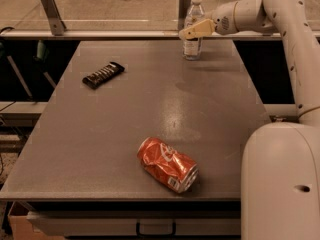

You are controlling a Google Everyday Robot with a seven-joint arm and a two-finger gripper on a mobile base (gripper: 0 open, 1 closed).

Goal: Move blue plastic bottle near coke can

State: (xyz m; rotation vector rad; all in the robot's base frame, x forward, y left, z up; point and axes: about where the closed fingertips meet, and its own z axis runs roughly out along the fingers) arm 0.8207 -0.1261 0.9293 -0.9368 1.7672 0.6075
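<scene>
The blue plastic bottle (pixel 193 19) is clear with a white cap. It stands upright at the far edge of the grey table (pixel 150 109). My gripper (pixel 188 33) reaches in from the right and lies across the bottle's middle, in front of its label. The crushed red-orange coke can (pixel 167 164) lies on its side near the table's front edge, far from the bottle.
A dark snack bar wrapper (pixel 103 74) lies at the table's left rear. A rail with two metal posts (pixel 50 9) runs behind the table. My white base (pixel 280 184) stands at the front right corner, and my arm (pixel 295 44) arches along the right side.
</scene>
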